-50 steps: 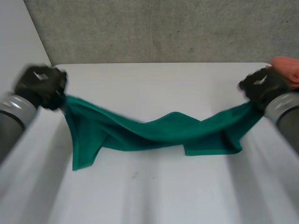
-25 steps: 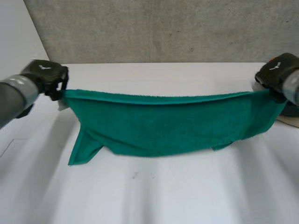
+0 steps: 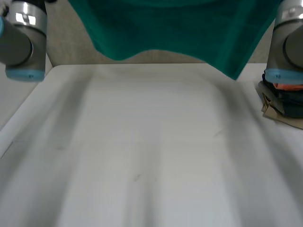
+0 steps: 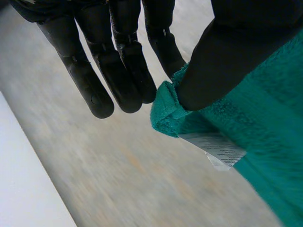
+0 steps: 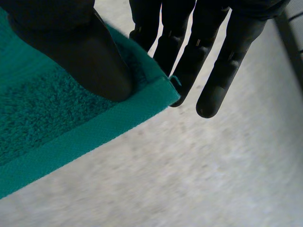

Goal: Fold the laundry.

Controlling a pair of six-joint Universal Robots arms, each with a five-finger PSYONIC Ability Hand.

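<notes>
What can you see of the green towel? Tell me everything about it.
The green towel is a dark teal terry cloth with a looped pile, a flat woven hem band along its edge and a white printed care label at one corner. It hangs spread in the air above the white table, its lower edge sagging unevenly, with one bottom corner lowest near the right arm. The left hand pinches the labelled corner between thumb and fingers; the right hand pinches the other upper corner likewise.

White table [image 3: 142, 151], clothes pile [image 3: 287, 104] at right edge
</notes>
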